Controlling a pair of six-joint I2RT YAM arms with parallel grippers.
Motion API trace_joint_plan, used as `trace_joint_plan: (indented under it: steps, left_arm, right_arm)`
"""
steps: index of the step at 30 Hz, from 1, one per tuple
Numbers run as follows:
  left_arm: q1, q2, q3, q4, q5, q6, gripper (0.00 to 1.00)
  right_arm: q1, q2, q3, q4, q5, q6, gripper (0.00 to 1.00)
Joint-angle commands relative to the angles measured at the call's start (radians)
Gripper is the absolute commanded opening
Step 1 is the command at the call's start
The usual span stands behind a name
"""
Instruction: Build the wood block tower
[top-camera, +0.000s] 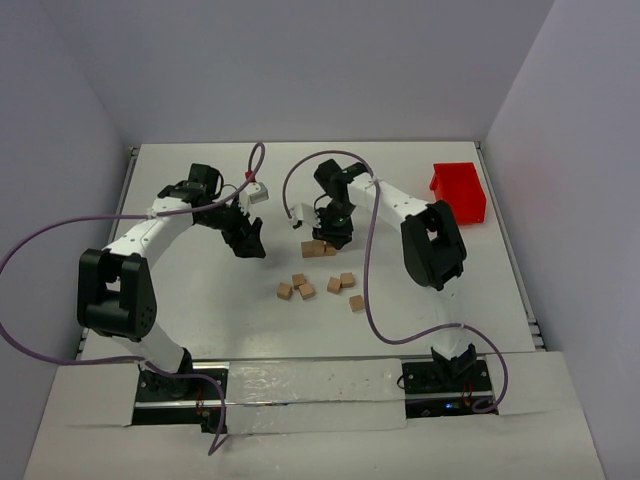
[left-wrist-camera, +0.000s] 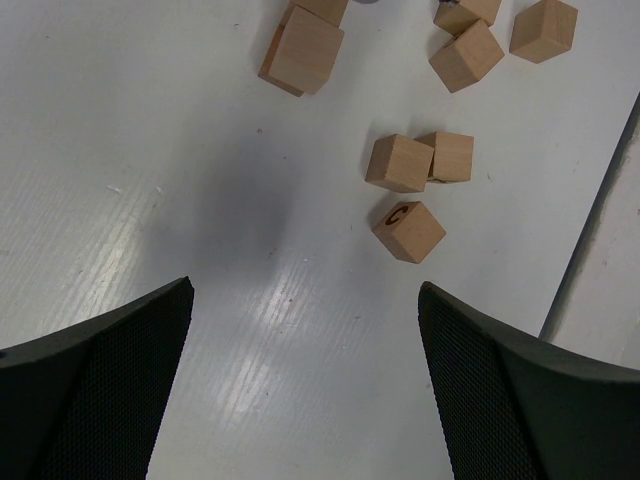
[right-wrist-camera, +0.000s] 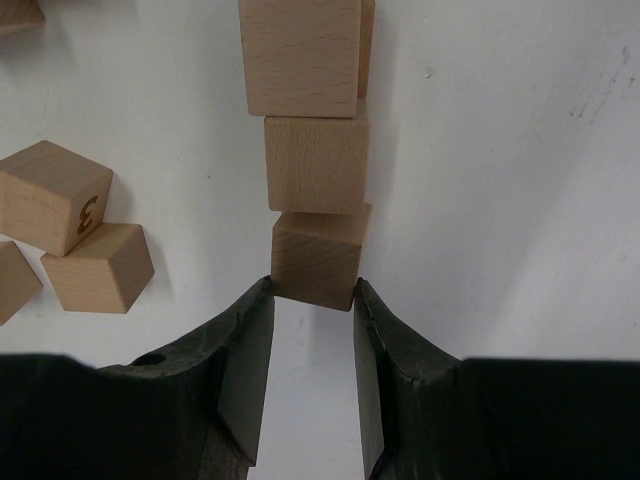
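— While the right gripper (right-wrist-camera: 312, 293) sits low at mid-table, what is between its fingers?
— The end cube (right-wrist-camera: 315, 255) of a line of wooden cubes (right-wrist-camera: 312, 150), stacked higher at its far end. Both fingertips press the corners that face the gripper, so the jaws are clamped narrowly on that cube. The other cubes run on beyond it, touching face to face.
— And from above?
— The line lies right under that gripper, left of the red bin (top-camera: 459, 192) and well apart from it. Six loose cubes (top-camera: 307, 290) are scattered just nearer the arm bases.
— The left gripper (left-wrist-camera: 305, 300)?
— Spread wide, holding nothing. It hangs over the white table (top-camera: 230, 320), left of the line. Loose cubes lie ahead of its fingers, among them a marked cube (left-wrist-camera: 410, 230) with a burnt-in sign. None touches the fingers.
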Motion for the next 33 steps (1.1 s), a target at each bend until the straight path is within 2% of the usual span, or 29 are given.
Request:
trace_joint_plan:
  steps: [1, 14, 18, 27, 33]
  left_arm:
    - [0.009, -0.019, 0.0, 0.031, 0.038, 0.026, 0.99]
    - [0.01, -0.008, 0.001, 0.032, 0.037, 0.034, 0.99]
    - [0.01, -0.011, -0.006, 0.03, 0.032, 0.04, 0.99]
    - [0.01, -0.018, -0.027, 0.049, 0.036, 0.036, 0.99]
    - [0.01, -0.061, -0.098, 0.204, -0.005, -0.058, 0.99]
  right_arm:
    - [0.012, 0.015, 0.043, -0.026, -0.01, -0.012, 0.03]
    - [0.036, 0.002, 0.016, -0.011, 0.01, -0.014, 0.06]
    - [0.044, 0.008, 0.017, -0.01, 0.015, -0.012, 0.12]
    - [0.047, 0.017, 0.027, -0.015, 0.029, -0.003, 0.34]
    - [0.046, 0.015, 0.03, -0.007, 0.046, 0.001, 0.36]
